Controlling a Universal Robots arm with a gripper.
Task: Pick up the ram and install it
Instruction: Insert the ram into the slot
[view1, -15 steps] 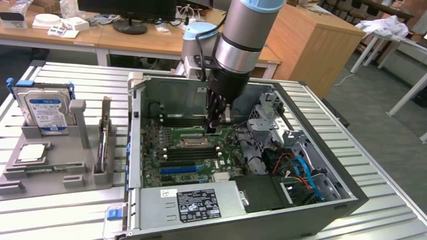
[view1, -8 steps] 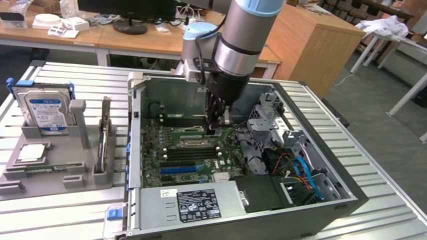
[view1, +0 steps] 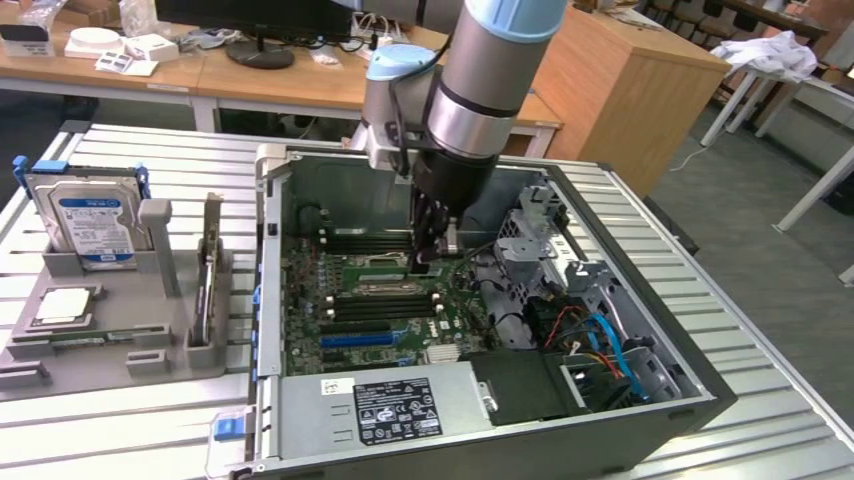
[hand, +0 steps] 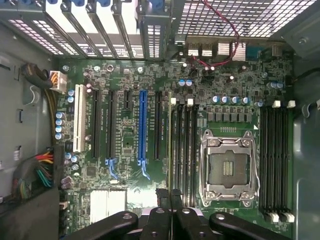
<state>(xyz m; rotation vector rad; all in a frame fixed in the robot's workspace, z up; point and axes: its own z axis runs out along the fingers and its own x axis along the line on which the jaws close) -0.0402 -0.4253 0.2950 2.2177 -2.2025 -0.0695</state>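
Ram (hand: 171, 145) appeared edge-on as a thin green line, pinched in the closed gripper (hand: 170, 200). Its long axis ran straight out from the fingertips, parallel to the memory slots (hand: 185, 150) just beside and beneath it. Past those slots sat the empty processor socket (hand: 227, 167); a blue expansion slot (hand: 142, 130) lay on the gripper's opposite side. Nothing appeared to block the way.

The arm (view1: 467, 110) is silver with pale blue caps, and its pincer (hand: 170, 195) is black. The ram (hand: 170, 150) in its grip shows a thin olive edge. The motherboard (hand: 125, 165) is dark green with black slots, plus one bright blue slot (hand: 142, 125) and one white slot (hand: 78, 125). The case (view1: 667, 420) is dark grey and the bench (view1: 747, 300) ribbed silver. The silver hard drive (view1: 96, 225) wears a blue-and-white label and sits in a plain grey tray (view1: 120, 330).
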